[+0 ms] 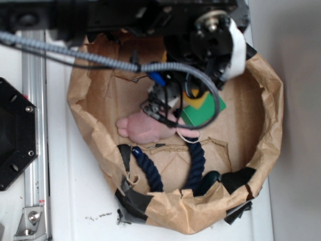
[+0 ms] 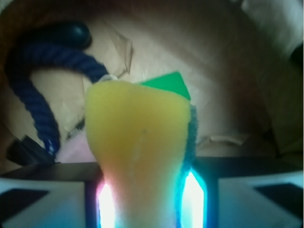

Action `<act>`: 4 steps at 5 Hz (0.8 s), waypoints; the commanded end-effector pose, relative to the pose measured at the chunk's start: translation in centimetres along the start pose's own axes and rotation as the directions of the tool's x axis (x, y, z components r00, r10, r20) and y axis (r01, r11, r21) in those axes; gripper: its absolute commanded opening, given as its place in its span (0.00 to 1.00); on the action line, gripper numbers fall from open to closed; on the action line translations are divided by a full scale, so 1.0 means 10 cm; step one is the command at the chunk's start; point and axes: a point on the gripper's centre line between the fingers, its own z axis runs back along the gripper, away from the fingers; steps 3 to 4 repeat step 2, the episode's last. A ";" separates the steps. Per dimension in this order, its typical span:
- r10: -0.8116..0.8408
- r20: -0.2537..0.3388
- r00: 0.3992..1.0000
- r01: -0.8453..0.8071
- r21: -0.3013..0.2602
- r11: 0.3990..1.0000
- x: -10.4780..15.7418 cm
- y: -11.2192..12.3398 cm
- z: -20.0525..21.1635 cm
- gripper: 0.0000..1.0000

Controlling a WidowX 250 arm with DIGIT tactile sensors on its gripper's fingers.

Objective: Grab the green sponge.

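Observation:
The green sponge lies flat on the brown paper floor, right of centre. In the wrist view only one bright green corner of it shows, behind a yellow sponge. My gripper hangs over the sponge's left end. In the wrist view the gripper is shut on the yellow sponge, which is squeezed narrow between the glowing fingers and fans out above them. A bit of the yellow sponge also shows over the green one. The green sponge is not between the jaws.
A pink plush toy lies left of the green sponge, partly under the gripper. A dark blue rope curves along the front, with a dark, smooth object beside its bend. A crumpled paper wall rings everything.

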 end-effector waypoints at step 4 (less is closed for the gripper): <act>0.053 0.005 0.999 -0.053 0.053 0.997 0.26 -0.03 0.10 0.00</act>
